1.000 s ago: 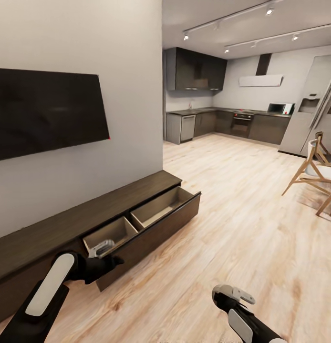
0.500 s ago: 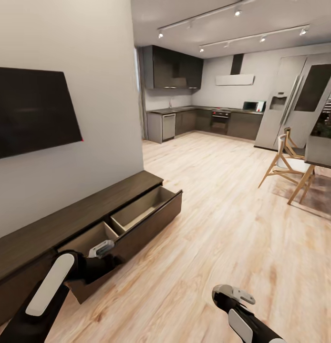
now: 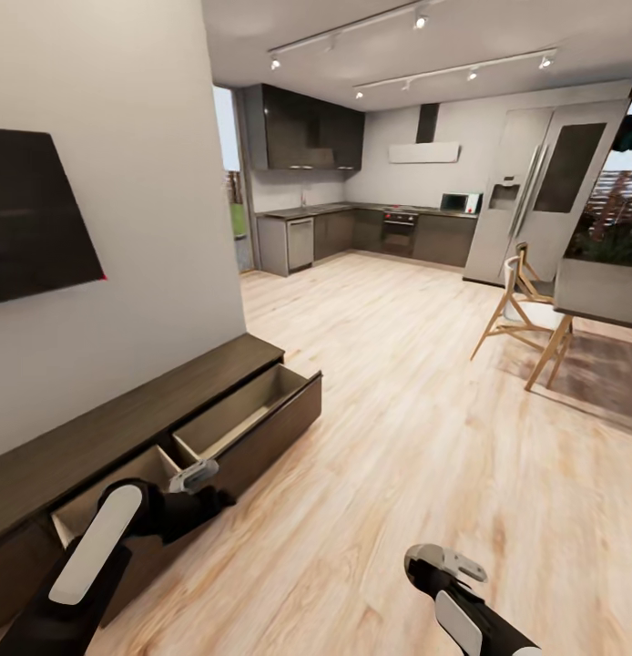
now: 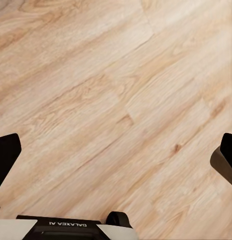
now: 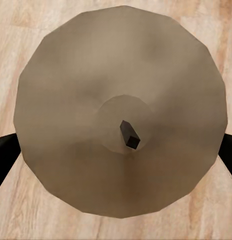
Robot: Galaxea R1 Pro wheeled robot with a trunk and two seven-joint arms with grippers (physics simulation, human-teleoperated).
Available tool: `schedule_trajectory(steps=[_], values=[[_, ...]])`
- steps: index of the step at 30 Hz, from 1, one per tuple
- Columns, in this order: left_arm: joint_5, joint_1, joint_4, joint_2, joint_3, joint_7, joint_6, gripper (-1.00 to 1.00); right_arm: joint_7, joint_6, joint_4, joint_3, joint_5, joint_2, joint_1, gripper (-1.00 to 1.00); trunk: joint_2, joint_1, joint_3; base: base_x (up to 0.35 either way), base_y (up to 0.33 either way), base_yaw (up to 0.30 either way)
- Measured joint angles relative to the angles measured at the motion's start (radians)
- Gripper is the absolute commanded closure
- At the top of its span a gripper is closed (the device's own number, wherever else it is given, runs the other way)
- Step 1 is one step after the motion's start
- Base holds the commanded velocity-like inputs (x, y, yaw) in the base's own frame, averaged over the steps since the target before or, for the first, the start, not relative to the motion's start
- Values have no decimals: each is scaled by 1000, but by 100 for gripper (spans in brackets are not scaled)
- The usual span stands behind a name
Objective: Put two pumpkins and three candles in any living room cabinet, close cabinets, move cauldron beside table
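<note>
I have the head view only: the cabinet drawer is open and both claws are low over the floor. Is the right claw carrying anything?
Observer: The right wrist view shows a round tan candle with a dark wick between the right claw fingers.
Operator: And the left claw?
Observer: The left claw is spread wide, with bare wood floor between its fingers.
Operator: Is the candle gripped?
Observer: It spans the gap from finger to finger, but I can't tell whether they touch it.

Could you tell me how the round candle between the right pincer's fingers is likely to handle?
The candle looks like rigid, smooth wax, so it may slip in the right pincer. Its round sides could let it roll if dropped sideways.
</note>
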Motion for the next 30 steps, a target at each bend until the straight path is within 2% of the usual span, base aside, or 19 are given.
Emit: schedule_trajectory(steps=[5,17,24,30], values=[[0,0,0,0,0,0,0,-100,0,0,0,0,0,0,0,100,0,0,0,290,-18,-59],[0,0,0,0,0,0,-1,-100,0,0,0,0,0,0,0,100,0,0,0,309,-17,-173],[0,0,0,0,-5,3,-2,-100,0,0,0,0,0,0,0,100,0,0,0,311,-148,-77],[0,0,0,0,-6,3,-2,-100,0,0,0,0,0,0,0,100,0,0,0,282,-221,-239]])
